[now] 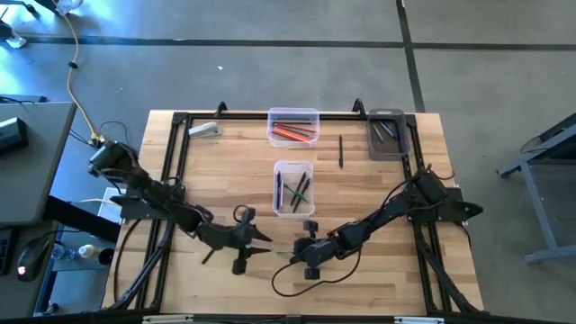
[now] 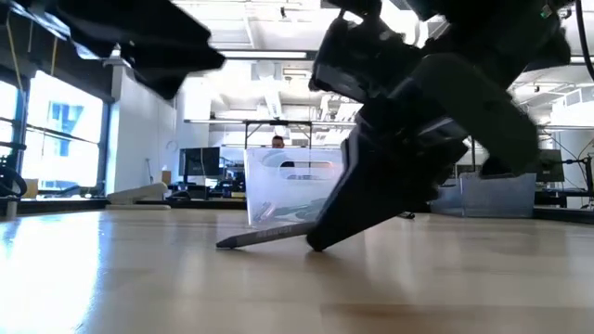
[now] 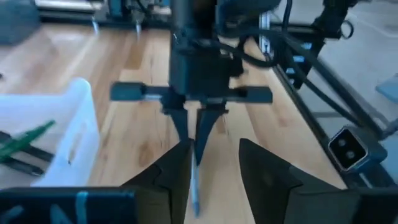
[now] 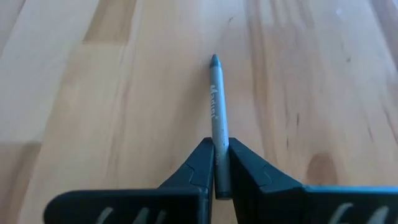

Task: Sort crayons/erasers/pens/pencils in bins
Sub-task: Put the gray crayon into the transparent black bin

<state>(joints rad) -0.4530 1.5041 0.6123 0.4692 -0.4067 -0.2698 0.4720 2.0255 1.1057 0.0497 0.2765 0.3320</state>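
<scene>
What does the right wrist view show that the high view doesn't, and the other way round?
Only the right wrist view shows the right claw shut on a grey crayon with pale lettering, lying on the table. Only the high view shows the three bins, a loose pen, and the left claw close by. Both show the wooden table and the right claw low over it.

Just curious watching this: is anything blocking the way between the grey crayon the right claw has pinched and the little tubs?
Nothing visible does. The right gripper holds the crayon on bare table, and the nearest bin sits just beyond.
</scene>
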